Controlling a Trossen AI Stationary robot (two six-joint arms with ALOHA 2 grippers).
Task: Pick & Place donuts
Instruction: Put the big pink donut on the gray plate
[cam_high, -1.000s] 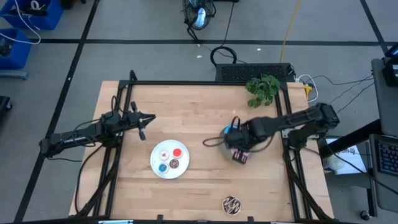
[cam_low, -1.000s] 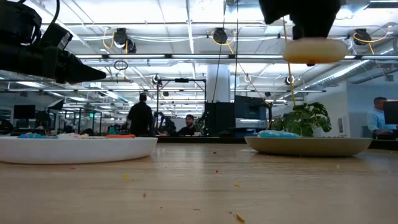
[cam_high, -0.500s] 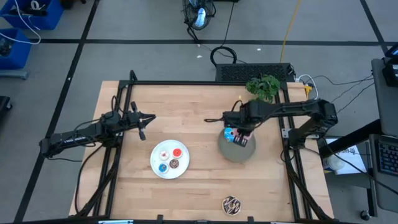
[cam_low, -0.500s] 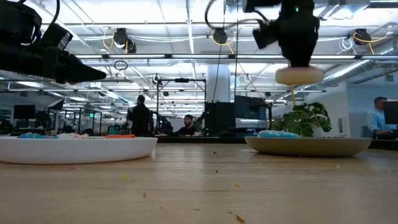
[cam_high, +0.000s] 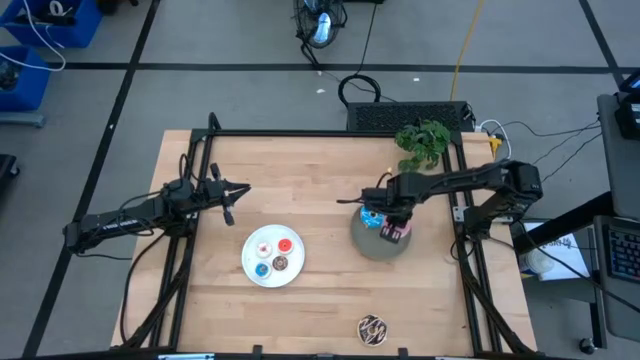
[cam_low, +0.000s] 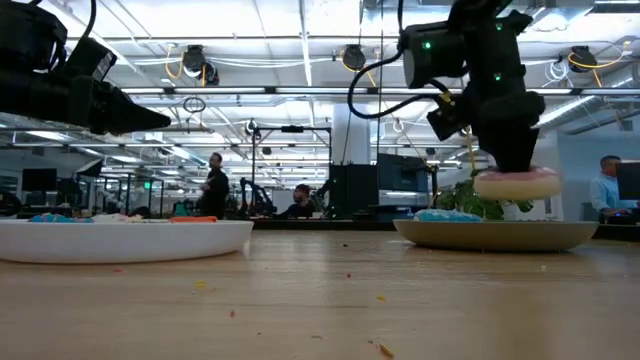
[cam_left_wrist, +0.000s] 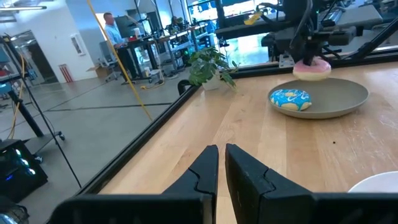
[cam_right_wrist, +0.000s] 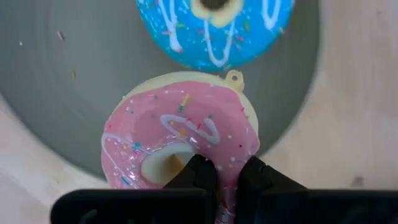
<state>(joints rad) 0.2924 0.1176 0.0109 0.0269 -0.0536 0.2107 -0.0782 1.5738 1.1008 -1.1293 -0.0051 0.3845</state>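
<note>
My right fingers (cam_right_wrist: 225, 176) pinch pink donut's (cam_right_wrist: 180, 140) rim, just above gray plate (cam_high: 378, 243). Left fingers (cam_left_wrist: 221, 163) closed, empty, over tabletop (cam_high: 310, 185).

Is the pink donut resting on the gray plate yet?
Apart. The low view shows the pink donut hanging in the right tool, a gap above the gray plate.

Bright overhead lighting, soft shadows, sharp

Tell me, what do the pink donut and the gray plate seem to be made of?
Pink donut: probably soft foam or rubber, with glossy painted icing, sprinkles and a small hanging loop on its rim. Gray plate: looks like matte plastic or ceramic, with a plain, even surface; which one is unclear.
</note>
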